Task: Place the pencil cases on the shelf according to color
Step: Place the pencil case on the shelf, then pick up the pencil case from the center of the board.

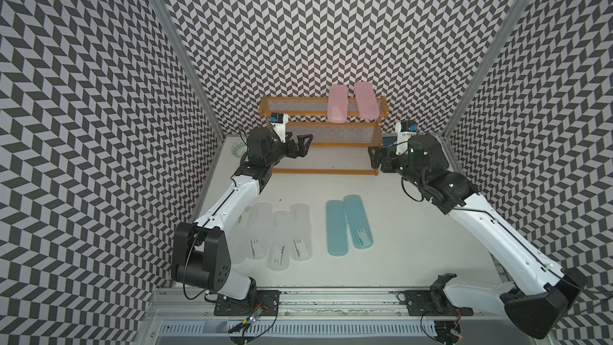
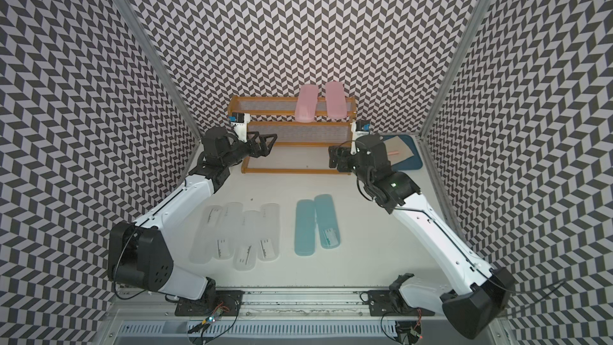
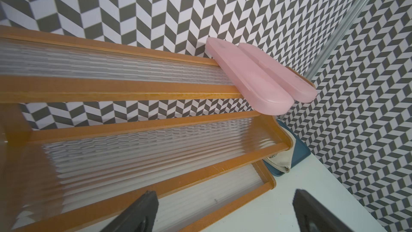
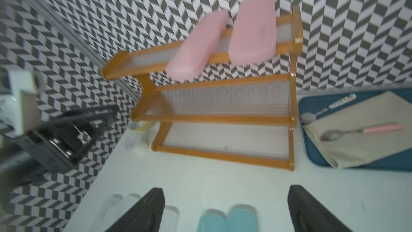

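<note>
Locate the shelf (image 1: 323, 171) at 12 o'clock on the white counter (image 1: 331, 270). It has an orange-brown wooden frame and three stepped tiers of pale ribbed mesh. Two pink pencil cases (image 1: 337, 103), matte and round-ended, lie across the top tier toward its 3 o'clock end and overhang the front rail. Two teal pencil cases (image 1: 336, 228) lie flat, just beside each other, at 6 o'clock. Four frosted clear pencil cases (image 1: 281, 240) with white labels form a row at 7 o'clock. The left tool (image 1: 306, 145) hovers at the shelf's 9 o'clock end and the right tool (image 1: 373, 158) at its 3 o'clock end. Both have their jaws apart and hold nothing.
</note>
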